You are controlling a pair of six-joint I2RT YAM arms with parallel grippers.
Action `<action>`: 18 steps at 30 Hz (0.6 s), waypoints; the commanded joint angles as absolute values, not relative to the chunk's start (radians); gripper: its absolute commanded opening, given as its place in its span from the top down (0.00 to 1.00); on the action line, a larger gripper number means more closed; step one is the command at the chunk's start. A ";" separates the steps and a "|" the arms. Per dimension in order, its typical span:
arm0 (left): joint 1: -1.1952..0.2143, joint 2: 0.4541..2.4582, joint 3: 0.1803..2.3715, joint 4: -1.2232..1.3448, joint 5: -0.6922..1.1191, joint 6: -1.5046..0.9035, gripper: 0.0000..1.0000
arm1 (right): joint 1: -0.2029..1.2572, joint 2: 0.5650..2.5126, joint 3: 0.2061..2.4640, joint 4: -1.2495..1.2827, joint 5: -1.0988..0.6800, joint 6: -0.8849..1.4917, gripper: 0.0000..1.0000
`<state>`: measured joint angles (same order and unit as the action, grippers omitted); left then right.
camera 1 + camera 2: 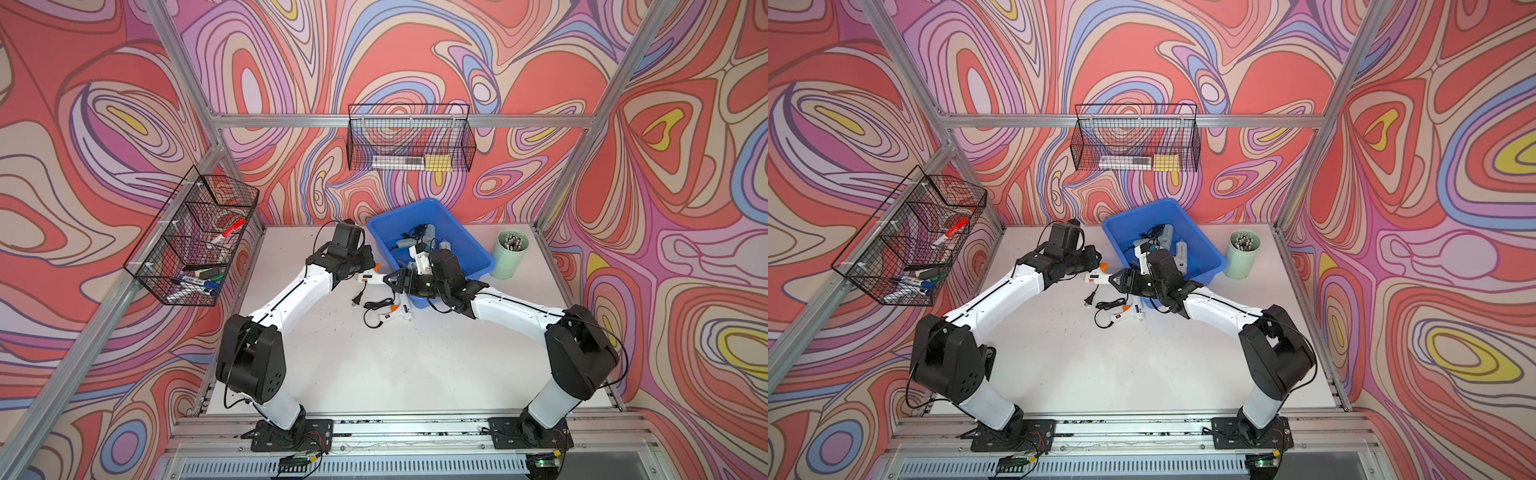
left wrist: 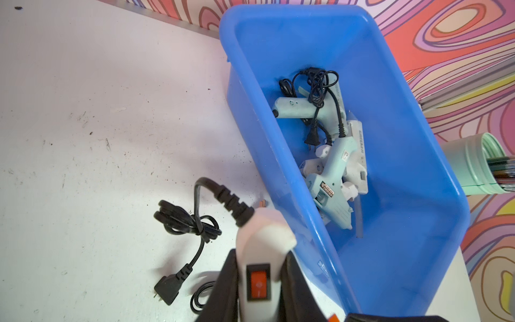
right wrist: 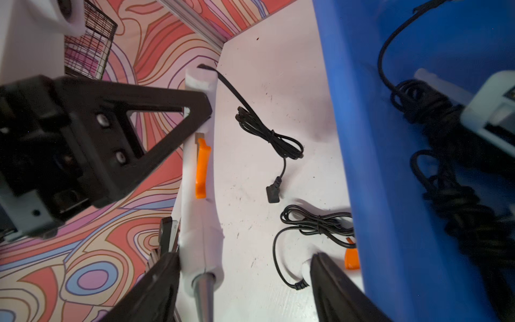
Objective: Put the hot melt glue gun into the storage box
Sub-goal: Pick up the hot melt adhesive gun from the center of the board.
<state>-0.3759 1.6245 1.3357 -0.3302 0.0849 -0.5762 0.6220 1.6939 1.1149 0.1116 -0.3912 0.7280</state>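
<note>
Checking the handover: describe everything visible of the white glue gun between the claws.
White plastic-looking glue gun with orange trigger, orange rocker switch on the handle and metal nozzle. The left claw is shut on its handle, holding it above the table beside the storage box. The right claw, open, flanks its nozzle. Its black cord hangs to a tied coil.
</note>
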 commanded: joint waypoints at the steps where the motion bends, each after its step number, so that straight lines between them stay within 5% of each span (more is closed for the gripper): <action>1: -0.371 1.574 1.326 -0.290 0.119 -0.590 1.00 | 0.631 1.720 1.143 0.203 -0.453 0.768 0.26; 9: -0.371 1.548 1.313 -0.273 0.151 -0.602 1.00 | 0.642 1.766 1.164 0.289 -0.499 0.808 0.35; 18: -0.371 1.520 1.300 -0.272 0.167 -0.615 1.00 | 0.653 1.807 1.220 0.298 -0.515 0.820 0.55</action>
<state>-0.3733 1.5566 1.3018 -0.3069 0.1547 -0.6037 0.6426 1.7775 1.1973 0.2794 -0.4980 0.8173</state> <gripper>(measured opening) 0.245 0.469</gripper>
